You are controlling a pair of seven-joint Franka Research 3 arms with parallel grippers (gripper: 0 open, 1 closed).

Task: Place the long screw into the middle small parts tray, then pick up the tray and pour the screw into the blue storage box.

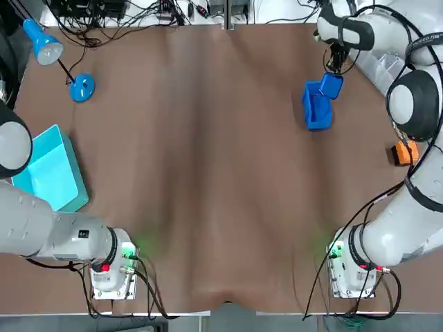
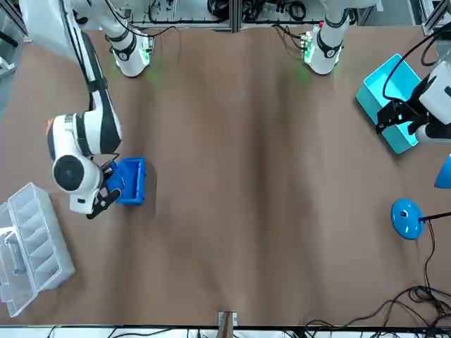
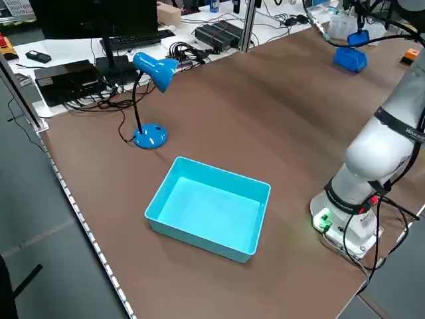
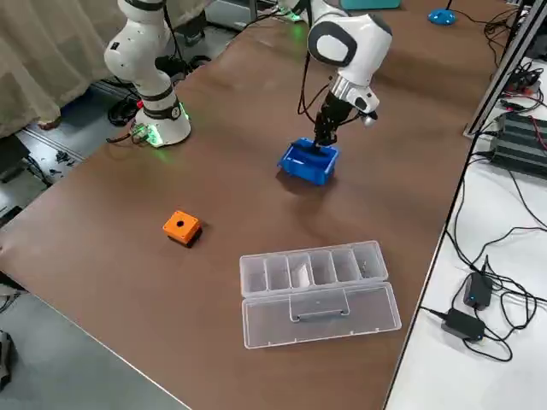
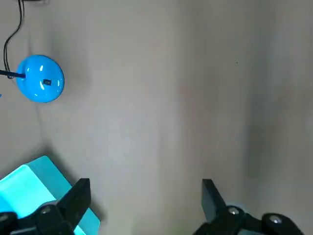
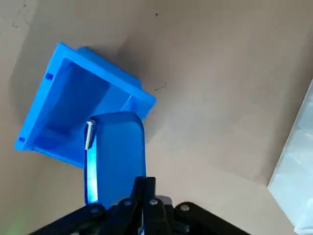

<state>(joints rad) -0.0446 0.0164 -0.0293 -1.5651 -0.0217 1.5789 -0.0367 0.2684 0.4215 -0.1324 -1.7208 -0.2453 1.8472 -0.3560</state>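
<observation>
Right gripper [image 6: 144,183] closed tight on small tray [image 6: 117,152], held tilted over blue box [image 6: 73,93] so screw [image 6: 89,134], lying at tray lip, can be slid in. Left gripper [image 5: 144,196] parked, wide open, empty.

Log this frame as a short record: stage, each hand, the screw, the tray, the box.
stage: pouring; screw not yet in the box
right hand: shut on small blue tray, held tilted over blue storage box
long screw: at the tray's far edge, over the box
left hand: open, idle beside teal bin
</observation>
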